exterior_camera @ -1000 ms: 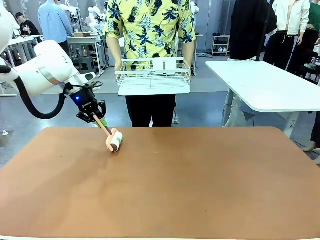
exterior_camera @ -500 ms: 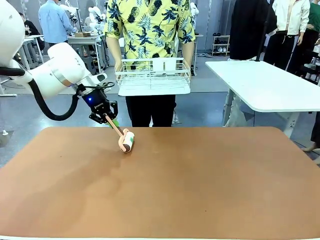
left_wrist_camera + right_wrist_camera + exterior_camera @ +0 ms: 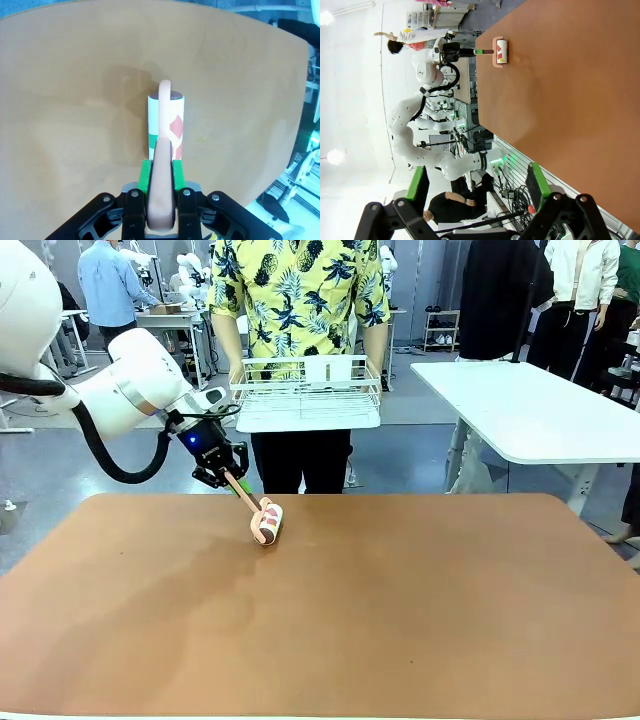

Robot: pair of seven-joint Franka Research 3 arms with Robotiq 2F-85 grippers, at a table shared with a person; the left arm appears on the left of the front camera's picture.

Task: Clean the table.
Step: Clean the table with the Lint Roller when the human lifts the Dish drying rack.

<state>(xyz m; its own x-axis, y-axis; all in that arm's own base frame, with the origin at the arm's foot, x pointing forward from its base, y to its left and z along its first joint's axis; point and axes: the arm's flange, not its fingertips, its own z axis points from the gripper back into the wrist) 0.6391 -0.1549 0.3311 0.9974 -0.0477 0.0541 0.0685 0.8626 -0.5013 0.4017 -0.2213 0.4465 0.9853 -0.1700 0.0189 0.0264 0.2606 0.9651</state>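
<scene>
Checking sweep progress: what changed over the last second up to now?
The left end effector, shut on the handle of the lint roller, carried the roller toward the robot's right along the far part of the table. Nothing was picked up or let go. The grip on the handle is unchanged, and the person at the far side holds the wire rack in the same place.

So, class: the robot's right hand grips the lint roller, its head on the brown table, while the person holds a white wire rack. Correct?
No: the left hand grips the lint roller, as the front view shows. Its head is on the brown table and the person holds the white wire rack.
</scene>
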